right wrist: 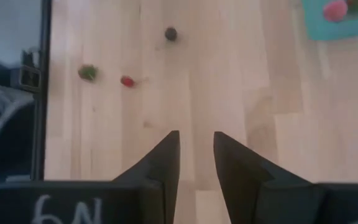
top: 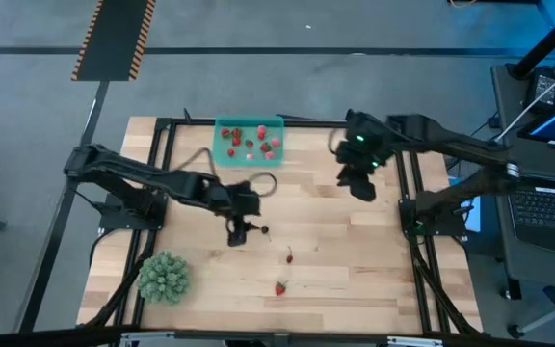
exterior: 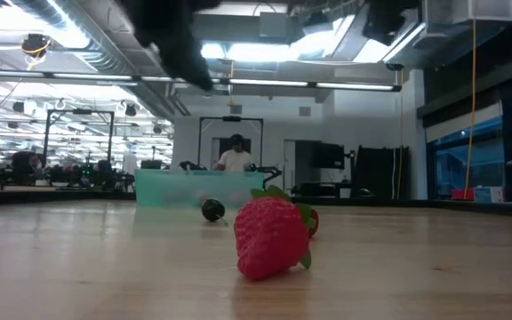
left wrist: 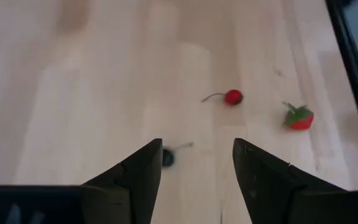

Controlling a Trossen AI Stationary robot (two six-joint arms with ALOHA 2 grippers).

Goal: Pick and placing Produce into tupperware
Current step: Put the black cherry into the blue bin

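Hovering over the middle of the wooden table [top: 355,280], the left gripper [top: 238,231] points down with its fingers [left wrist: 138,177] parted wide and nothing between them. A small dark fruit [left wrist: 168,158] with a thin stem lies on the wood just beside the tip of one finger, not gripped. Farther out lie a small red cherry-like fruit [left wrist: 232,97] and a red strawberry [left wrist: 299,117] with a green top, near each other and both loose on the table.

At the far edge of the table sits the teal tupperware [top: 225,150], with several red and pink fruits [top: 254,142] already inside it.

The right gripper [top: 359,180] hangs above the table's right side, near the far edge and well apart from the loose fruit. Its fingers [right wrist: 164,163] stand close together with only a narrow gap, and they hold nothing.

A spiky green plant-like ball [top: 165,277] rests at the near left corner. From table height, a person [exterior: 235,156] shows in the room behind the container.
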